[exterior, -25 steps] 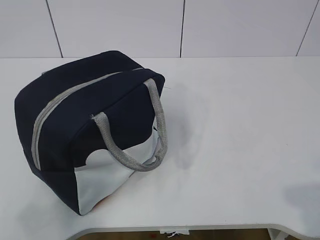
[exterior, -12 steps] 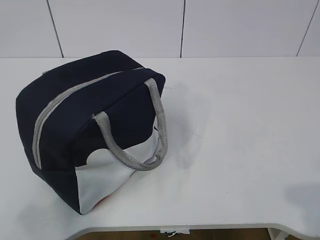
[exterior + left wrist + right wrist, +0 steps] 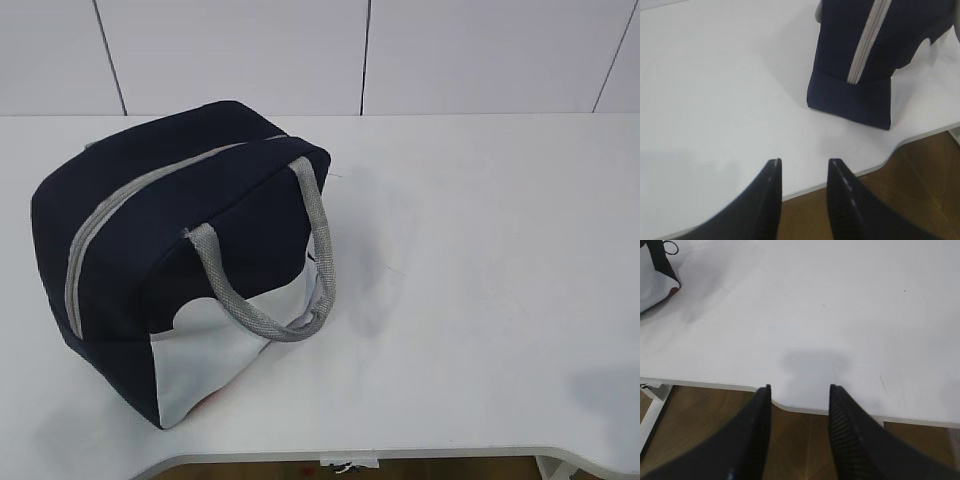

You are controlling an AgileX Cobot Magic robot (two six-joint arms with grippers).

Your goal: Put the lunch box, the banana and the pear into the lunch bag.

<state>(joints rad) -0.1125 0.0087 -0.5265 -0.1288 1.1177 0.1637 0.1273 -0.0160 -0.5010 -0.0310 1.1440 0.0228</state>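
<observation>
Table [image 3: 480, 300]: white, smooth top filling most of the exterior view; front edge curves inward near the lower left and again at the lower right.
Table marks: a few faint dark specks and thin scratches on the surface, seen in the right wrist view.
Shadows: soft grey patches on the table top, one near the front edge in the right wrist view.
Wall [image 3: 240, 55]: white panels behind the table, split by thin dark vertical seams.
Floor [image 3: 705, 425]: brown, wood-toned, showing below the table's front edge in both wrist views.
Table leg [image 3: 652, 412]: white, at the lower left of the right wrist view, under the table edge.
</observation>
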